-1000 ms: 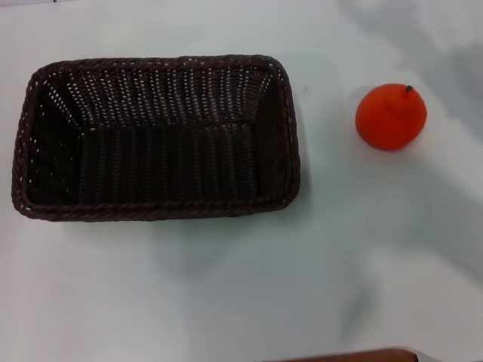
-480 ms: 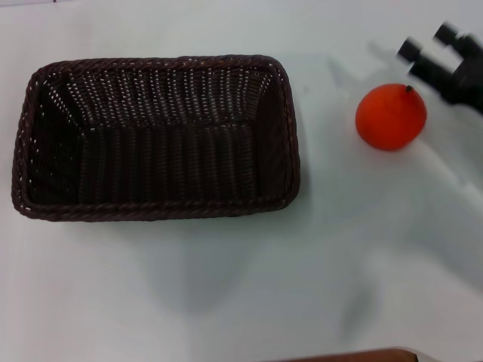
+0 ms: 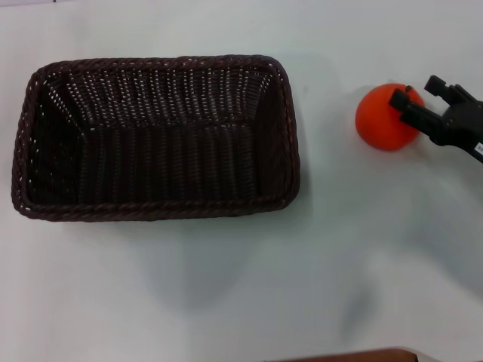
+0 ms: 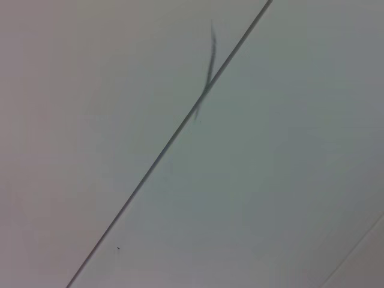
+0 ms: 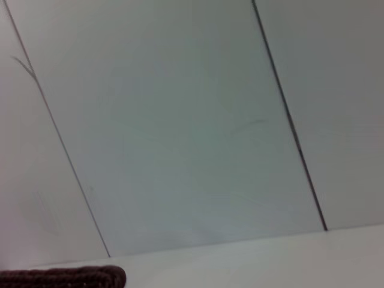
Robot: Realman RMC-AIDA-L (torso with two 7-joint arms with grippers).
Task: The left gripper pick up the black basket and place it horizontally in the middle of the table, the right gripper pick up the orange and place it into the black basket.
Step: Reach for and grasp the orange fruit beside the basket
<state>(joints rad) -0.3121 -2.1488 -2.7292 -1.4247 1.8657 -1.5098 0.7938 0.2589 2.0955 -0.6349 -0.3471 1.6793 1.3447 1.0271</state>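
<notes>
the black basket (image 3: 155,136) lies lengthwise across the left and middle of the white surface (image 3: 241,286), its opening facing up and its inside holding nothing, with the braided rim running all the way round. the orange (image 3: 389,117) sits on the surface well to the right of the basket, apart from it, its small dark stem nub near the top right. the right tool (image 3: 419,96) reaches in from the right edge of the head view, its two black fingers spread apart and pointing toward the fruit; the nearer finger overlaps the orange's right side while the other sits just beyond the stem (whether either finger actually touches the skin cannot be told from above). the tool is open and grips nothing. the left tool appears in none of the views. the right wrist view shows pale panels with dark seams and a sliver of the basket's woven rim (image 5: 63,278) at its lower corner; the left wrist view shows only pale panels crossed by a dark line
</notes>
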